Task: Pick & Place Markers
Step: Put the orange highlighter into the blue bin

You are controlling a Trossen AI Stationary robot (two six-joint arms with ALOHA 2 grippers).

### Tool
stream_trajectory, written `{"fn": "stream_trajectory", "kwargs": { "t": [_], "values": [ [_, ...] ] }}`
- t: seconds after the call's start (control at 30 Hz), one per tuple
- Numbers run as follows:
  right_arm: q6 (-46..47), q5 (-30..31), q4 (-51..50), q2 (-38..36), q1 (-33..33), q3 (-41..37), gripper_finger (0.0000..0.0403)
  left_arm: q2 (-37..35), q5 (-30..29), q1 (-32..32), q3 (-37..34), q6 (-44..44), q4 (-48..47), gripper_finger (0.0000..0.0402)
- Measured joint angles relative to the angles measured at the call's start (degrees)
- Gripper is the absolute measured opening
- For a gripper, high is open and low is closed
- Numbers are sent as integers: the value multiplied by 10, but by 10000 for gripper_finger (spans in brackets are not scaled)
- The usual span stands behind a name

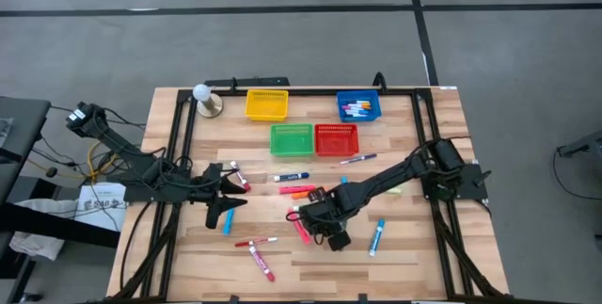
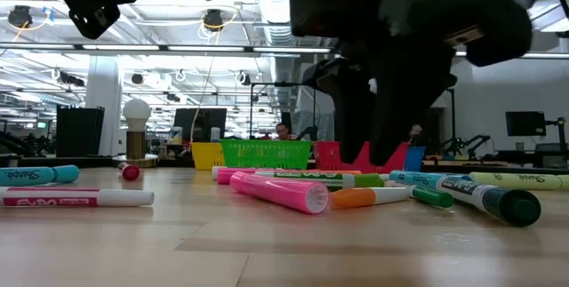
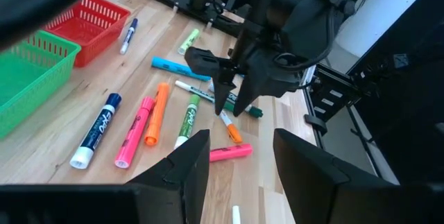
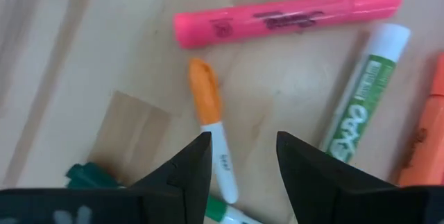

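Many markers lie loose on the wooden table (image 1: 404, 266). My right gripper (image 4: 243, 161) points down, open, over a small white marker with an orange cap (image 4: 211, 130); its fingers stand on either side of the marker's white end without touching it. Around that marker lie a pink marker (image 4: 284, 16) and a green-labelled one (image 4: 361, 99). The low view shows this gripper (image 2: 369, 154) low above the cluster. My left gripper (image 3: 243, 161) waits open over the table's left middle (image 1: 226, 205), holding nothing.
At the back stand four baskets: yellow (image 1: 266, 104), blue (image 1: 358, 106) with several markers inside, green (image 1: 292, 138) and red (image 1: 337, 138). A white ball on a stand (image 1: 204, 97) is at the far left. More markers lie near the front (image 1: 256, 243) and right (image 1: 376, 236).
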Motion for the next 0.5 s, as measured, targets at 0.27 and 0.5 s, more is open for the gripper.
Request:
{"fn": "stream_trajectory", "kwargs": {
  "t": [0.27,0.5],
  "values": [
    [-5,-4,-1,0,10,0,157,0,0,0,0,-1,0,159],
    [-11,-5,1,1,14,0,157,0,0,0,0,-1,0,159]
  ]
}}
